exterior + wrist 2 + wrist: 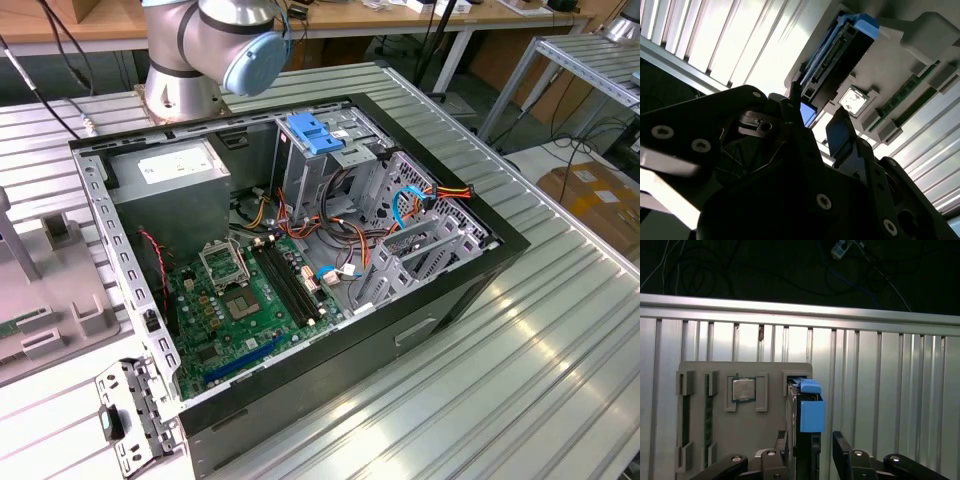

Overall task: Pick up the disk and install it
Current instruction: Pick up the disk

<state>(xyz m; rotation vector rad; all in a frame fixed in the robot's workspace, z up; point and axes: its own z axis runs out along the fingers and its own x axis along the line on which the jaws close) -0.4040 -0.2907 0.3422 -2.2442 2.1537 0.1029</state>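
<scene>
While the black pincer (810,437), released, straddles the blue-railed metal disk (811,415) upright in a grey holder (740,435), I'd centre it. Clench evenly on flat faces, w/o tilt.

No legible text, white sticker (175,165) on power supply (185,215) unreadable

Part of the disk (811,415) hidden behind the end effector (810,437) in the first wrist view, end effector body cut off by the picture's edge, unclear whether its fingers (841,446) touch the disk, robot arm (215,40) cropped in the exterior view, grey holder tray (45,300) cropped at the exterior view's left.
</scene>
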